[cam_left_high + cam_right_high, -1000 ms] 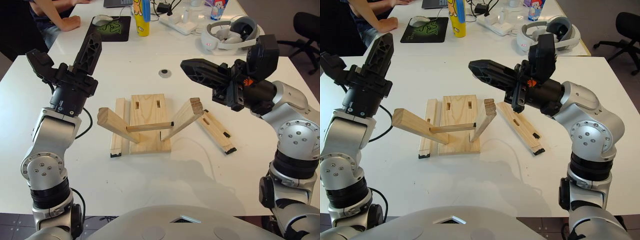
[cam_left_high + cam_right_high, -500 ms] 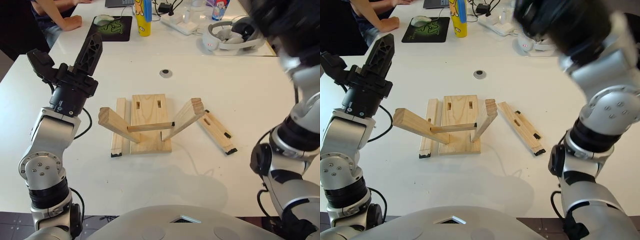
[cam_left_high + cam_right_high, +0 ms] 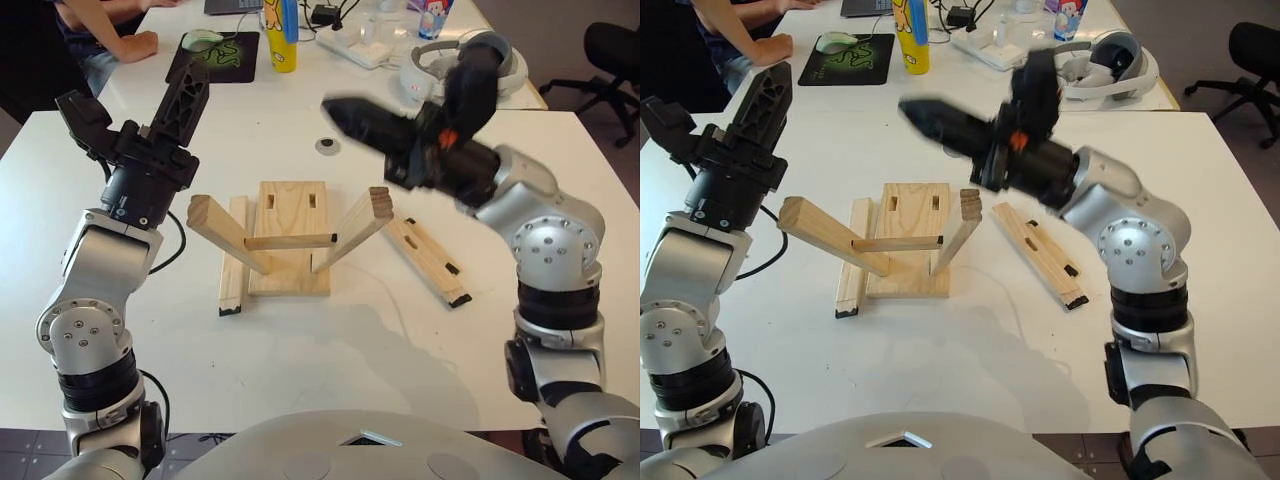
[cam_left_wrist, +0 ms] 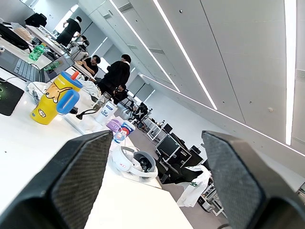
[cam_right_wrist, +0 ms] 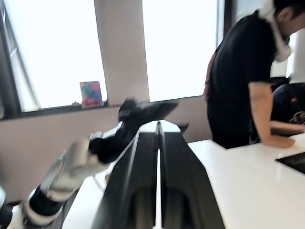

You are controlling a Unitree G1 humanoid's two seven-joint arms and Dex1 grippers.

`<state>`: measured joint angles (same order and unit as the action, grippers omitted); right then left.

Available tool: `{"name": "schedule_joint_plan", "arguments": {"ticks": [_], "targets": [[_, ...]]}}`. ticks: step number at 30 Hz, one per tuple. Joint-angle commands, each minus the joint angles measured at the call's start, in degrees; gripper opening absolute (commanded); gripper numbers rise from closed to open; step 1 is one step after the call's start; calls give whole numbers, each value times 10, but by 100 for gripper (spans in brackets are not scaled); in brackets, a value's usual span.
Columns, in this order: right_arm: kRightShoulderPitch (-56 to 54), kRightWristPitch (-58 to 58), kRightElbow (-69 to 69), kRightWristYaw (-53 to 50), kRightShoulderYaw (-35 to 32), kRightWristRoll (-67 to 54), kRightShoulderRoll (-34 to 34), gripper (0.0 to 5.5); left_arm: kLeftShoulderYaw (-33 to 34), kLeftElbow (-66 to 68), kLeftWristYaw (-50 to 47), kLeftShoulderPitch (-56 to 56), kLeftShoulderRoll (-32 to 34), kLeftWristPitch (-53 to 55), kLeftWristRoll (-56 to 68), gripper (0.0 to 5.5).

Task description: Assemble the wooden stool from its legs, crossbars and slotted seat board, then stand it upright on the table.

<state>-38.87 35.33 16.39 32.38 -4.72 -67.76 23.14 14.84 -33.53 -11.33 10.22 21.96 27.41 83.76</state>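
Note:
The slotted seat board (image 3: 290, 262) lies flat at mid-table. Across it rests a sub-assembly: two tilted legs (image 3: 222, 230) (image 3: 356, 224) joined by a thin crossbar (image 3: 290, 241). A loose leg (image 3: 233, 272) lies flat along the board's left edge. Another slotted piece (image 3: 430, 258) lies to the right. My left gripper (image 3: 130, 90) is held open above the table, left of the parts and holding nothing; its fingers (image 4: 81, 176) stand wide apart. My right gripper (image 3: 338, 107), blurred, hovers over the far side of the board, pointing left. It (image 5: 158, 124) is shut and holds nothing.
A small dark disc (image 3: 326, 145) lies on the table beyond the board. On the far table stand a yellow bottle (image 3: 283, 22), a mouse pad (image 3: 215, 55) and a white headset (image 3: 470, 60). The near half of the table (image 3: 330, 350) is bare.
My right arm swung up out of the picture and came back, its gripper now farther left over the board's far side. The left arm has hardly moved, and the seat board with its two legs has shifted slightly left and away.

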Motion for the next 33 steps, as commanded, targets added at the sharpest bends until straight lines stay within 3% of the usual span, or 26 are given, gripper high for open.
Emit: {"name": "schedule_joint_plan", "arguments": {"ticks": [1,3,5,11,14,17,21,23,25,27,33], "targets": [[-140,-32,-60,-78,-98,-64,-14,1,3,-5,-6,-3,-1,-1,-4,346],[-175,-36,-82,-96,-127,-80,-7,1,3,-5,-6,-4,-2,-2,-6,346],[-137,-1,-58,-59,-99,-60,16,1,3,-4,-4,-5,-4,-2,-8,346],[125,36,73,95,192,184,141,1,1,2,1,0,-6,-2,-12,346],[142,21,63,109,238,264,166,1,3,6,6,-1,-4,0,-11,346],[116,-9,34,69,182,242,107,1,3,11,9,-1,-4,0,-13,346],[12,-14,-28,-86,-1,-16,-32,1,9,18,13,-2,-3,-1,-16,346],[-38,-23,-90,-140,-47,-29,-53,1,16,24,14,-1,0,-3,-21,346],[-54,-43,-157,-143,4,118,-26,1,26,29,14,0,3,-6,-26,346],[-41,-80,-192,-109,95,264,15,1,33,38,15,4,5,-6,-32,346],[7,-187,-257,42,284,488,60,1,59,63,15,5,12,-10,-55,346]]}}
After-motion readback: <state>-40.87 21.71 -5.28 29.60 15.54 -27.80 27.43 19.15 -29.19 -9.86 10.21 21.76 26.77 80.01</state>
